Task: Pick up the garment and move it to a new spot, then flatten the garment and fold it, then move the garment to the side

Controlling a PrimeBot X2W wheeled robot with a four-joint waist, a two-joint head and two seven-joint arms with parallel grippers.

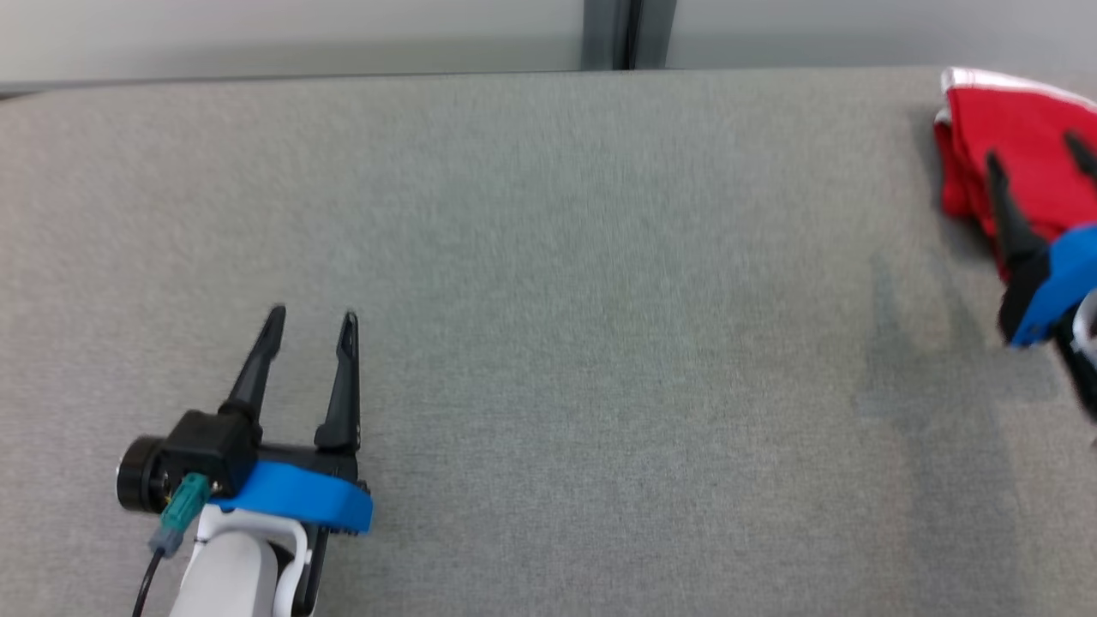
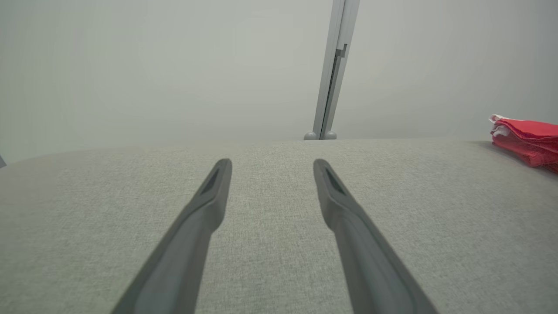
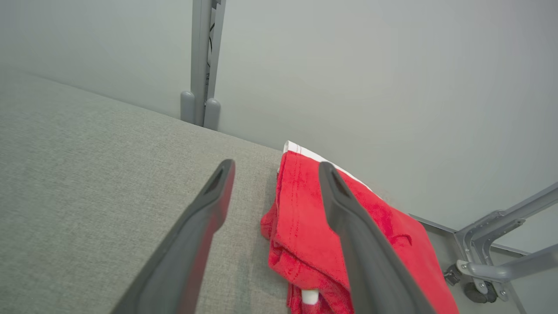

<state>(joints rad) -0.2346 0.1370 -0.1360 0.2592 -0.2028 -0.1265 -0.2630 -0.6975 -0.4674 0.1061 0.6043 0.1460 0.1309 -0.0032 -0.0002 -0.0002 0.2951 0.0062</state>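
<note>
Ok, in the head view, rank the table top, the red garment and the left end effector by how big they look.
1. table top
2. left end effector, though it sits nearer the camera
3. red garment, cut off by the frame edge

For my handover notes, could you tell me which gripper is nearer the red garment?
Right. The right gripper is open over the red garment; the left gripper is far across the grey table.
</note>
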